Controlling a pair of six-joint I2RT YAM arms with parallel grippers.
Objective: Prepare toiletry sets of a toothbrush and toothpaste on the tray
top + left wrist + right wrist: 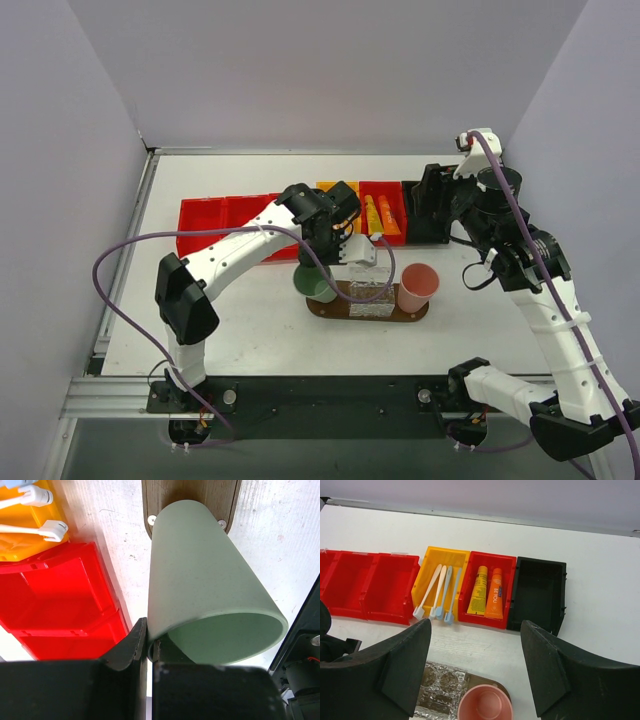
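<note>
Matte green cup (210, 580), tapered, rim in left end effector (148, 646), wooden tray (190, 492)

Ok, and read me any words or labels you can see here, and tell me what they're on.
Orange tube: white lettering along its length, too blurred to read.
Yellow tube: dark print, too small to read.
Nothing else shows any writing.

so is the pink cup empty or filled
Empty: the right wrist view looks down into the pink cup, and what shows of its inside is bare.
</note>
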